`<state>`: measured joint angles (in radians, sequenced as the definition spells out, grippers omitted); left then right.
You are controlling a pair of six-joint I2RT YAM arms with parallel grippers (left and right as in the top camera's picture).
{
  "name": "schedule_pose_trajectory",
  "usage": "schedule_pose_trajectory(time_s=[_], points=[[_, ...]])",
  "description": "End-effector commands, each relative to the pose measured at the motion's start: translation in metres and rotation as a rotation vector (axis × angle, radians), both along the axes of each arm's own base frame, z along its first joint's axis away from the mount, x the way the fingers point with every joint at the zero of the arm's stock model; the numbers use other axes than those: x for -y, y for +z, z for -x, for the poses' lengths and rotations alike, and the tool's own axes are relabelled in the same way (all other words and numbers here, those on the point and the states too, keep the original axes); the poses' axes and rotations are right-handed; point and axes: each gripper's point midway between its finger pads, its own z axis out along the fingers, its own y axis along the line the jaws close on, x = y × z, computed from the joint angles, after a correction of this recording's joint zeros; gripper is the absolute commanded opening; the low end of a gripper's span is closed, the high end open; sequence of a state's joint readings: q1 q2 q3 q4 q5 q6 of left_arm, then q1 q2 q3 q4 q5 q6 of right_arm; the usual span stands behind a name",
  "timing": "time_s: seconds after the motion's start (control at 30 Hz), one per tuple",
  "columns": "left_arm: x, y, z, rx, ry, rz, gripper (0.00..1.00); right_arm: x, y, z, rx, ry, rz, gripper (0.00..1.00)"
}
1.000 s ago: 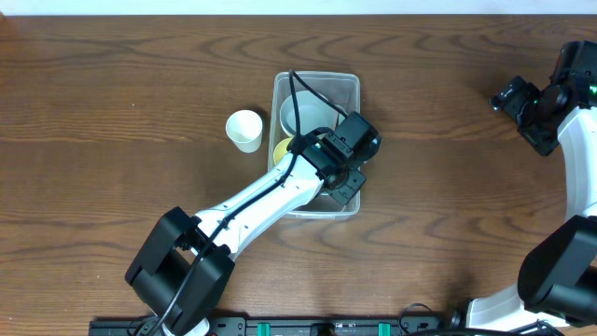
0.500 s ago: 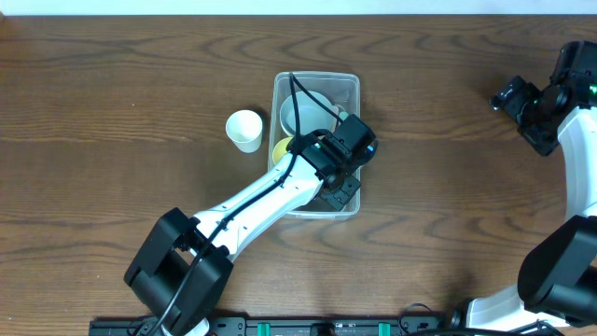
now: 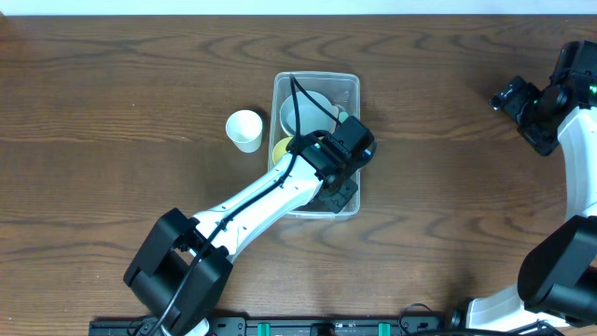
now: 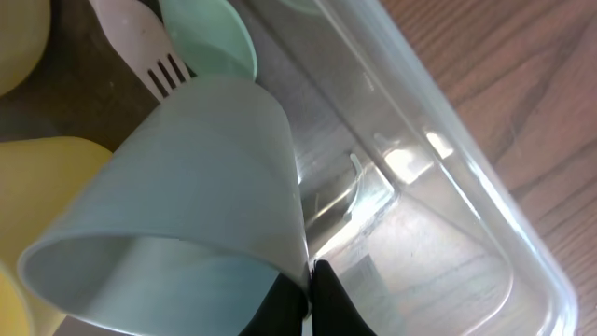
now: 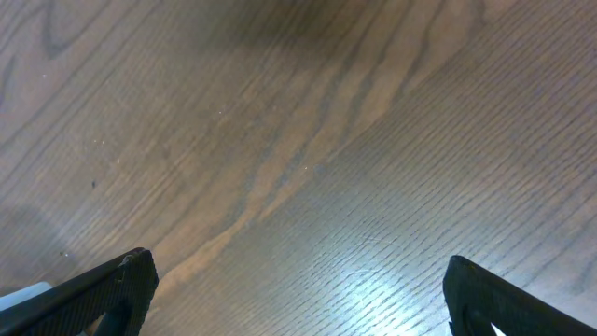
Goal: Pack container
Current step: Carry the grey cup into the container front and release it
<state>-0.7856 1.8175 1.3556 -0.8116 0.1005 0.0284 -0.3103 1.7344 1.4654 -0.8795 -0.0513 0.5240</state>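
Note:
The clear plastic container [image 3: 347, 86] stands mid-table; its wall and rim show in the left wrist view [image 4: 466, 177]. My left gripper [image 3: 338, 191] reaches into its near end. In the left wrist view its jaws [image 4: 310, 297] are shut on the rim of a pale grey-blue cup [image 4: 205, 177], held tilted inside the container. Beside the cup lie a mint green piece [image 4: 210, 37], a white fork [image 4: 149, 51] and yellow pieces [image 4: 42, 177]. A white bowl [image 3: 303, 114] sits in the far half. My right gripper [image 3: 515, 97] is open and empty over bare wood at the far right [image 5: 298, 280].
A white paper cup [image 3: 244, 130] stands on the table just left of the container. The left arm [image 3: 261, 201] lies diagonally from the front left to the container. The right arm [image 3: 574, 140] stands along the right edge.
My left gripper has shifted slightly left and down inside the container with the cup. The right arm has not moved.

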Motion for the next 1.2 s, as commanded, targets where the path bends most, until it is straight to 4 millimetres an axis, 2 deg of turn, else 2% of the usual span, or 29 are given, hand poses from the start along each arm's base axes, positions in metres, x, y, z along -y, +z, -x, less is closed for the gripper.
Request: schedule_pose_trajectory(time_s=[0.0,0.37,0.6,1.17], points=[[-0.001,0.015,-0.007,0.045,-0.035,0.001,0.06,0.003,0.003,-0.001,0.005,-0.019,0.006,0.99],[-0.005,0.034,-0.021,0.14,-0.018,-0.008,0.06,0.003,0.003,-0.001,0.005,-0.019,0.006,0.99],[-0.005,0.036,-0.022,0.149,-0.025,-0.006,0.06,0.003,0.003,-0.001,0.005,-0.019,0.006,0.99],[-0.025,0.028,0.001,0.065,-0.123,-0.106,0.06,0.003,0.003,-0.001,0.006,-0.019,0.006,0.99]])
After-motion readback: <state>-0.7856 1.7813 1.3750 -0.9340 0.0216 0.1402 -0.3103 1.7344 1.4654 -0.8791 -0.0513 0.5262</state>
